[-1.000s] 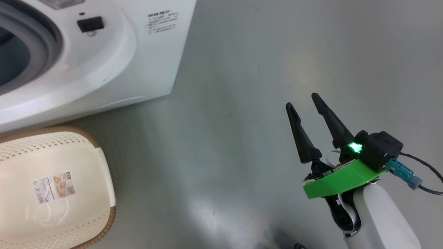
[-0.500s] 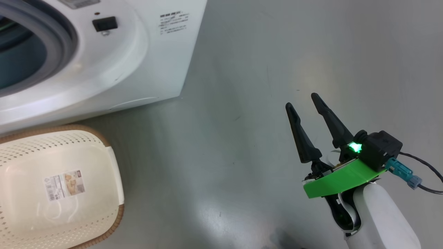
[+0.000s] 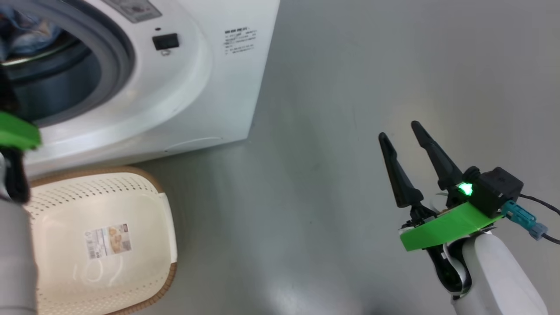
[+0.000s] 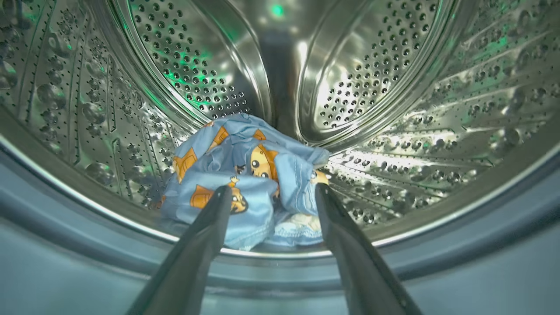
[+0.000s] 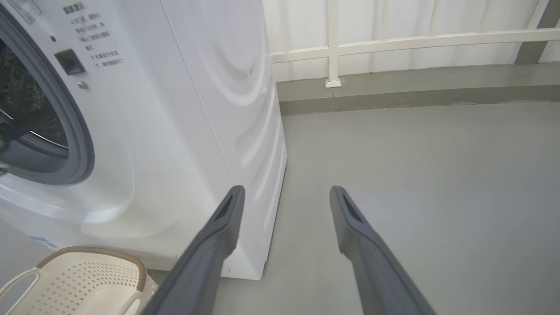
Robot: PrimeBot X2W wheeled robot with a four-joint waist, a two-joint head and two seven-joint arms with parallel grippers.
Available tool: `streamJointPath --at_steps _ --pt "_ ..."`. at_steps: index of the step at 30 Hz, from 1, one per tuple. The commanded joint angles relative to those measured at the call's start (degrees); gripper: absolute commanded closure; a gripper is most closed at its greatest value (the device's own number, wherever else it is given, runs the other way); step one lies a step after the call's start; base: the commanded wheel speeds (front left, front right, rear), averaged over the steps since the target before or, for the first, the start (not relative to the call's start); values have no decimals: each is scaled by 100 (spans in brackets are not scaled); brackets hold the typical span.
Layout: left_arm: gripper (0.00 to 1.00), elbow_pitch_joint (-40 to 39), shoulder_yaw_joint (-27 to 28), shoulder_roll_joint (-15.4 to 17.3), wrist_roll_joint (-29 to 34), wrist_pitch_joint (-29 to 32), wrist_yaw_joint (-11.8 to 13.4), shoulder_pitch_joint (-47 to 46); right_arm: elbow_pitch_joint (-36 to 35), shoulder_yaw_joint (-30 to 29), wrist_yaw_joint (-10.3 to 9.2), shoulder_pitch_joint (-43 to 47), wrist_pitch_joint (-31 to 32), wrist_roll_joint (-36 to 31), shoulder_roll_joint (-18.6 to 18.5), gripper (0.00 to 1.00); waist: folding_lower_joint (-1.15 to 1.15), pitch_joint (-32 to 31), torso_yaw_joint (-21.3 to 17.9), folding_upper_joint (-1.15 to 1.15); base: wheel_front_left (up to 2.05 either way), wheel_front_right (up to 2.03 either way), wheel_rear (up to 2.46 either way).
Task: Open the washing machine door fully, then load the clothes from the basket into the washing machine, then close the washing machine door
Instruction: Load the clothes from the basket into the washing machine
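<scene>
The washing machine [image 3: 210, 87] stands at the upper left with its grey-rimmed opening uncovered; its door is out of view. The clothes [image 4: 245, 175], light blue with orange figures, lie bunched on the floor of the steel drum [image 4: 393, 87]. My left gripper [image 4: 272, 189] is open at the mouth of the drum, its fingertips just before the bundle and holding nothing. A bit of the blue clothes [image 3: 26, 30] shows inside the opening in the head view. The basket [image 3: 87, 192] sits on the floor in front of the machine, holding nothing but its paper label. My right gripper [image 3: 397, 130] hangs open over bare floor to the right.
The grey floor [image 3: 328, 131] spreads wide to the right of the machine. My left arm's green part [image 3: 17, 133] and pale forearm [image 3: 15, 258] stand at the left edge, above the basket. A white railing [image 5: 393, 41] and wall run behind the machine [image 5: 197, 109].
The head camera has swung, so the machine and basket sit further right in the picture. My left arm's green part and forearm have come into the left edge. The right gripper stays open.
</scene>
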Motion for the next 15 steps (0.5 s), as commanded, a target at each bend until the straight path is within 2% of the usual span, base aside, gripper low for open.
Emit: streamJointPath --at_steps 1,10,15 --pt "0 -269 134 160 140 -23 1 293 -94 85 8 264 -27 8 -80 0 0 -210 132 0 0 0 0" --pt "0 -1149 383 -308 425 -23 -14 1544 13 36 8 543 -27 41 -237 0 0 -720 290 0 0 0 0" --pt "0 -1676 326 -476 516 -23 -17 2256 54 -24 8 725 -27 57 -306 0 0 -1007 362 0 0 0 0"
